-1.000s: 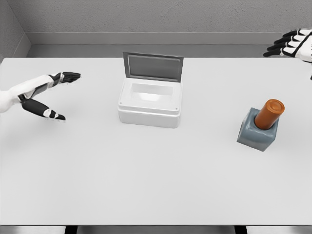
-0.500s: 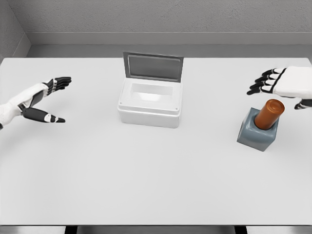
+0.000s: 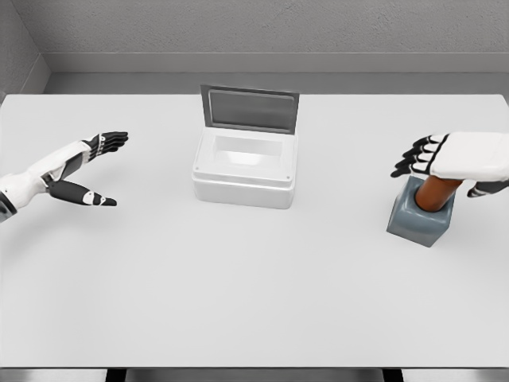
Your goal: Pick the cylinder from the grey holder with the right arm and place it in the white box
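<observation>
While the cylinder [image 3: 434,193] stands in the grey holder [image 3: 419,217] at the table's [image 3: 238,286] right, axis leaning slightly rightward, we note the right hand [image 3: 453,157] directly over its top, fingers extended leftward, grasping nothing; contact unclear. We judge it the nearer hand. Left hand [image 3: 83,171] rests open, well apart, left of the white box [image 3: 245,173].

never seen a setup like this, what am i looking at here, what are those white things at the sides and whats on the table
This is a simulated humanoid robot, seen from a camera on its head. The white things are its two five-finger hands. The left hand hovers open over the white table, holding nothing. The right hand is over the top of the orange-brown cylinder, fingers spread, not gripping it. The cylinder stands in a grey holder. In the middle sits a white box, lid open.
</observation>
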Motion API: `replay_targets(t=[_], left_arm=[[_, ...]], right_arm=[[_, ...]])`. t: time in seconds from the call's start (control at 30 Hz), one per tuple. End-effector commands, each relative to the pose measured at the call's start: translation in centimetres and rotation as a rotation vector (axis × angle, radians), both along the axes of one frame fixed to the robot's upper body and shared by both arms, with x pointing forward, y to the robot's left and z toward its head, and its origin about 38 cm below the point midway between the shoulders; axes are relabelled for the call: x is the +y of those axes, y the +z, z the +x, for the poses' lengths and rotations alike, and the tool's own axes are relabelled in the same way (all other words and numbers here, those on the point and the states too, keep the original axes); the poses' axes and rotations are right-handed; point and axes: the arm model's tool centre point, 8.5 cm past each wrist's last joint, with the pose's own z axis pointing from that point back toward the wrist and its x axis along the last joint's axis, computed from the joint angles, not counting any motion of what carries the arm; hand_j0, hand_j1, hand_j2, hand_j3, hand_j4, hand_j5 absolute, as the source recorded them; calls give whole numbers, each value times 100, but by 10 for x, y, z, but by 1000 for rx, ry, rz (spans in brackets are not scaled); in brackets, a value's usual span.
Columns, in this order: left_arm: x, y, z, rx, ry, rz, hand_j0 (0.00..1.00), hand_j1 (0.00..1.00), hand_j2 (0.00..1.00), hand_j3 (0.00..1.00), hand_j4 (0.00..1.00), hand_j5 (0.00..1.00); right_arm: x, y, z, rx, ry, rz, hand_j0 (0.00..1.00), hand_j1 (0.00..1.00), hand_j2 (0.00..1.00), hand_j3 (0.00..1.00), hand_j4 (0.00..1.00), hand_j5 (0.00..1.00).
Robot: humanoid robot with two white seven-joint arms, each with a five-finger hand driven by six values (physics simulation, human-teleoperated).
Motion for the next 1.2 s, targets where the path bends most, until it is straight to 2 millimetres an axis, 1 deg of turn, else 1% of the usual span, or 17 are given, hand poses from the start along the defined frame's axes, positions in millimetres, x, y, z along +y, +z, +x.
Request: replay_targets(t=[0.0, 0.23, 0.53, 0.57, 0.6, 0.63, 0.67, 0.73, 0.77, 0.9, 0.93, 1.0, 1.07, 1.1, 1.13, 1.17], left_arm=[[-1, 0, 0, 2, 0, -6, 100, 100, 100, 100, 100, 100], [-3, -1, 0, 3, -3, -7, 100, 100, 100, 100, 100, 100], [-4, -3, -1, 7, -8, -6, 100, 100, 100, 100, 100, 100], [-4, -3, -1, 9, -9, -5, 100, 100, 100, 100, 100, 100], [-4, -3, -1, 9, -8, -6, 100, 100, 100, 100, 100, 100], [-4, -3, -1, 9, -8, -6, 100, 100, 100, 100, 100, 100], [-4, -3, -1, 9, -8, -6, 100, 100, 100, 100, 100, 100], [-4, -3, -1, 9, -8, -6, 100, 100, 100, 100, 100, 100], [-4, -3, -1, 9, -8, -6, 100, 100, 100, 100, 100, 100], [-4, -3, -1, 9, -8, -6, 100, 100, 100, 100, 100, 100], [-4, -3, -1, 9, -8, -6, 100, 100, 100, 100, 100, 100], [-4, -3, -1, 9, -8, -6, 100, 100, 100, 100, 100, 100], [-4, -3, -1, 9, -8, -6, 100, 100, 100, 100, 100, 100], [-4, -3, -1, 9, -8, -6, 100, 100, 100, 100, 100, 100], [-4, -3, -1, 9, -8, -6, 100, 100, 100, 100, 100, 100], [-4, -3, -1, 9, -8, -6, 100, 100, 100, 100, 100, 100]], right_arm=[[1, -2, 0, 6, 0, 3, 100, 100, 100, 100, 100, 100], [0, -3, 0, 3, -2, -10, 100, 100, 100, 100, 100, 100], [5, -8, 4, -4, 8, -19, 99, 99, 99, 99, 99, 99], [5, -8, 4, -4, 8, -19, 91, 91, 91, 91, 91, 91], [6, -8, 3, -4, 9, -19, 79, 79, 79, 79, 79, 79], [6, -8, 3, -4, 9, -19, 70, 70, 70, 70, 70, 70], [6, -8, 3, -4, 9, -19, 58, 58, 58, 58, 58, 58], [6, -8, 3, -4, 9, -19, 50, 50, 50, 50, 50, 50], [6, -8, 3, -4, 9, -19, 44, 44, 44, 44, 44, 44], [6, -8, 3, -4, 9, -19, 32, 32, 32, 32, 32, 32], [5, -7, 3, -6, 8, -20, 32, 32, 32, 32, 32, 32], [3, -6, 3, -9, 3, -23, 26, 26, 26, 26, 26, 26], [1, -3, 4, -17, -3, -22, 25, 25, 25, 25, 25, 25], [-1, -1, 5, -20, -9, -21, 22, 22, 22, 22, 22, 22], [-6, 6, 9, -39, -29, -13, 19, 19, 19, 19, 19, 19], [-6, 11, 10, -54, -30, -6, 19, 19, 19, 19, 19, 19]])
